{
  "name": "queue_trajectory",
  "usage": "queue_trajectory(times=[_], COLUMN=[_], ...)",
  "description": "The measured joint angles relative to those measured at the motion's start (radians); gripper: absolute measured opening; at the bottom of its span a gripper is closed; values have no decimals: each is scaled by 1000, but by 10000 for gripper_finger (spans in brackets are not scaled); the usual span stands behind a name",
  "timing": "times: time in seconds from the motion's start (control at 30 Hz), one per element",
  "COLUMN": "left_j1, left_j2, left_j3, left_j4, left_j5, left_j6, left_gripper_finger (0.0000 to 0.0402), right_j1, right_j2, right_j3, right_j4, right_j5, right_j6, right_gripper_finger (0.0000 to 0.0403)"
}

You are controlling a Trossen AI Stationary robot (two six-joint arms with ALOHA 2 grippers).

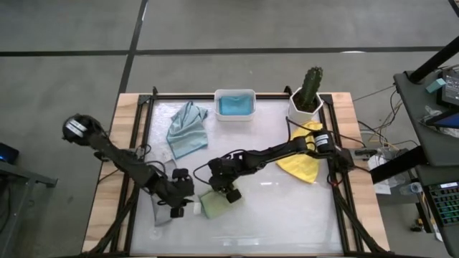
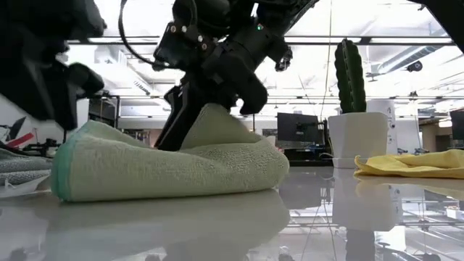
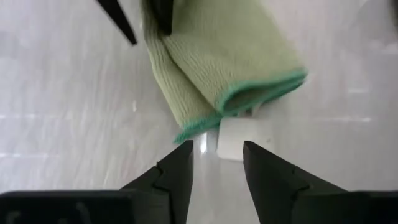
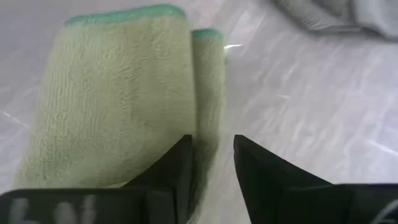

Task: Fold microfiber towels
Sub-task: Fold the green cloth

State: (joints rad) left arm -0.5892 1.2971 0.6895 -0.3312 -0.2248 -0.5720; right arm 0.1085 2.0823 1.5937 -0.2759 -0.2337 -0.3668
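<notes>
A sage green towel (image 1: 213, 205) lies folded into a thick pad near the table's front, flat on its underside, with a white tag (image 3: 235, 138) at one corner. My right gripper (image 4: 211, 146) stands over its far part, open, with a raised fold (image 2: 217, 119) of the towel between the fingers. My left gripper (image 3: 217, 149) hovers open just left of the towel, above the tag, with nothing between its fingers. A grey towel (image 1: 163, 215) lies under the left arm. My right gripper comes slanting down from the table's far right. Its open fingers (image 4: 180, 165) stand on either side of the green towel's upper folded edge (image 4: 208, 134), which peaks up toward them. I cannot tell whether they touch it.
A pale blue-grey towel (image 1: 186, 129) lies crumpled at the back left. A white tub (image 1: 235, 113) at the back holds a bright blue towel (image 1: 235, 104). A yellow towel (image 1: 301, 163) lies at the right, in front of a potted cactus (image 1: 308, 92).
</notes>
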Motion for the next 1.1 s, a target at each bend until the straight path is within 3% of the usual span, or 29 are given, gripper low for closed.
queue_trajectory(times=[0.27, 0.47, 0.77, 1.0, 1.1], left_j1=[0, 0, -7, -7, -7], left_j2=[-95, -36, 85, 125, 135], left_j3=[-2, -6, -2, -2, -2], left_j4=[54, 169, 175, 214, 234], left_j5=[-155, -155, -142, -133, -128], left_j6=[1, -24, -59, -58, -45], left_gripper_finger=[125, 125, 125, 125, 125], right_j1=[-12, -16, 35, 76, 75], right_j2=[-63, -142, -195, -195, -195], right_j3=[1, 1, -7, -28, -38], right_j4=[-26, -133, -284, -289, -280], right_j5=[0, 0, -13, -6, 43], right_j6=[-8, -3, 90, 167, 184], right_gripper_finger=[125, 116, 109, 107, 107])
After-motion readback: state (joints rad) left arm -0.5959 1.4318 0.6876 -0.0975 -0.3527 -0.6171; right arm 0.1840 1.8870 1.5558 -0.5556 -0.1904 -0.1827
